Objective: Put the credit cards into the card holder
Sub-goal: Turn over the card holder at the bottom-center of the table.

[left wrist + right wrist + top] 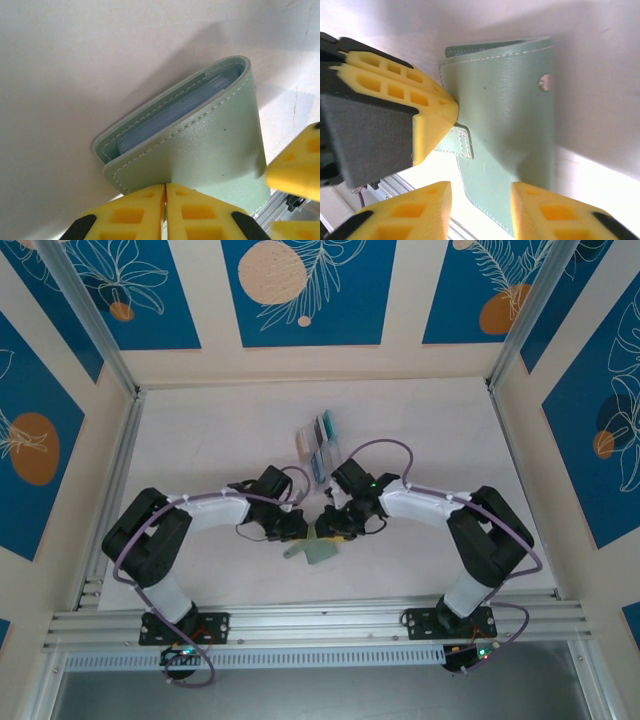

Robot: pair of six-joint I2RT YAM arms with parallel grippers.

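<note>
We are pinching the wallet with our left gripper, its fingers pressed nearly together on the edge of the cover just beside the tab. Our right gripper is standing wide, one finger on each side of the wallet's lower end, and we cannot tell whether either is touching it. The wallet is sitting folded between the two grippers, toward the middle of the worktop's near edge; whether it is resting on the surface or hanging just above it we cannot tell. Inside the fold pale blue layers are showing, and we cannot tell whether they are cards or sleeves. A stud is showing on the outer cover. Farther toward the far edge, near the worktop's middle, a clear rack is holding several cards in teal, blue and cream.
</note>
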